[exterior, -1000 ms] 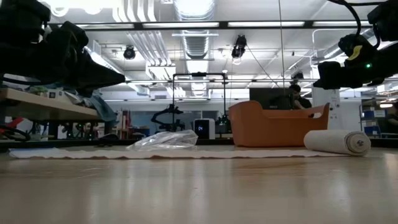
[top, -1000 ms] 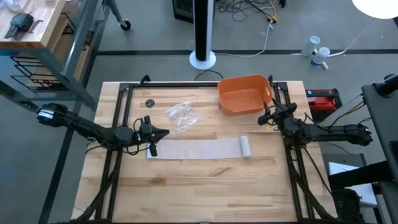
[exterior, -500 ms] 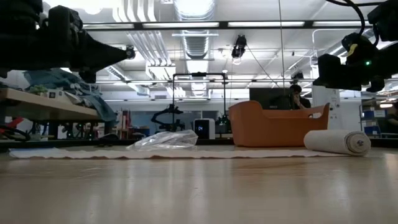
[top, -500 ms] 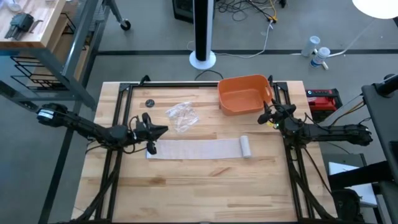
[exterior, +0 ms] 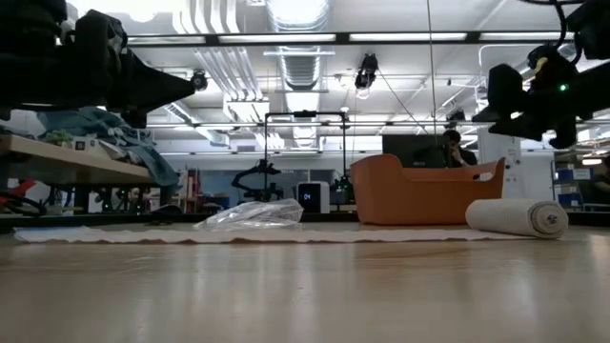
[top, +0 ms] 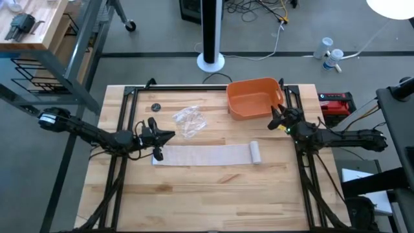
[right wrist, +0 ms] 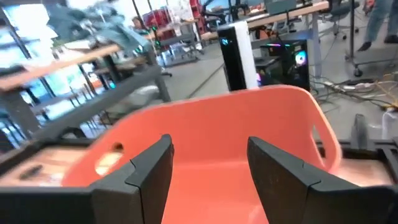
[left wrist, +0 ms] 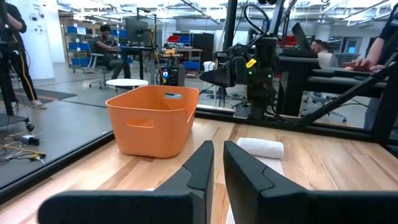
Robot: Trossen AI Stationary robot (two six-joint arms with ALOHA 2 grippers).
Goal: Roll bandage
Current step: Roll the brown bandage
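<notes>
The bandage (top: 206, 154), a soft off-white gauze strip, lies flat across the middle of the pale wooden desk (top: 213, 194), its small cylindrical roll (top: 255, 152) at the 3 o'clock end. A smooth orange plastic tub (top: 253, 98) sits toward 1 o'clock, a crumpled clear wrapper (top: 188, 120) (glossy) toward 11. The left claw (top: 169, 134), clenched and empty, hovers at 9 o'clock; the right claw (top: 275, 116), released, hangs beside the tub. Workshop benches fill the room behind.

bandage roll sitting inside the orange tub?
No: in the high view the bandage lies flat on the table, its rolled end in front of the orange tub, not in it.
</notes>
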